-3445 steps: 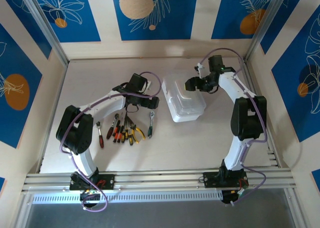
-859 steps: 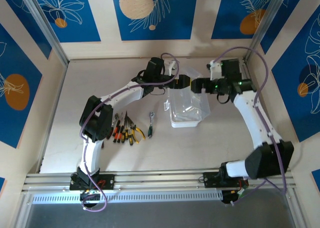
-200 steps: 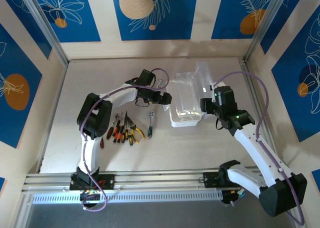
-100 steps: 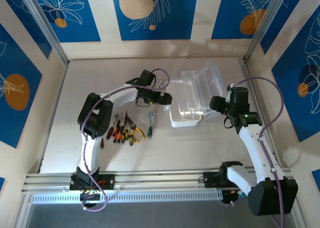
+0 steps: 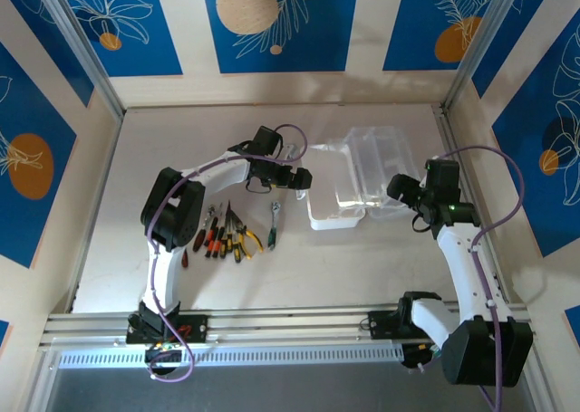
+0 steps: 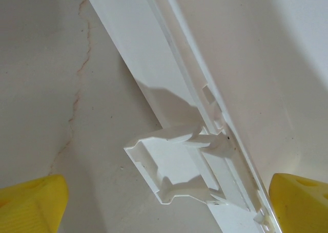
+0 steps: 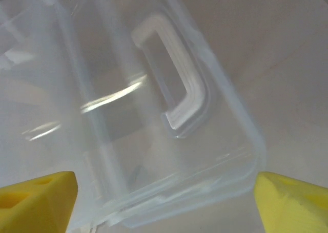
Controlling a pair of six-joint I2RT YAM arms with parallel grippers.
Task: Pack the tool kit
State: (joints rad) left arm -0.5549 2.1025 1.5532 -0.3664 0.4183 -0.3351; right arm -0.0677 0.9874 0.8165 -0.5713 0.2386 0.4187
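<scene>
Left end effector (image 6: 164, 205): spread wide, with a yellow fingertip (image 6: 31, 202) at either side of its wrist view and nothing pinched; a white latch tab (image 6: 169, 166) on the case wall sits in the gap, and I cannot tell whether anything touches it
Right end effector (image 7: 164, 205): fingers wide apart too, holding nothing; it hovers over the corner of the lid (image 7: 128, 115) by the moulded handle (image 7: 177, 84)
Case (image 5: 333, 193): lying open on the bench (image 5: 181, 140), right of centre, base on the left and lid folded out to the right (translucent, so its edges are hard to read); from above, the left end effector is just beside the base's left wall and the right one is at the lid's near right edge
Tools (image 5: 227, 235): a row of small red, orange and yellow-handled pieces on the bench left of the case, with a metal ratchet (image 5: 273, 222) just beside them; none is in the case as far as I can see
Stage: case opened, loading not yet begun, by my reading
Risk, case: it looks light and nothing grips it, so a nudge from either arm could slide or spin it
Risk, latch: the left arm leaving for the row passes close to the tab and could snag it, tipping the base
Risk, tools: they lie tightly side by side, so a pinch on one may drag or scatter its neighbours
Risk, lid: a stiff hinge might let it spring up and block the drop
</scene>
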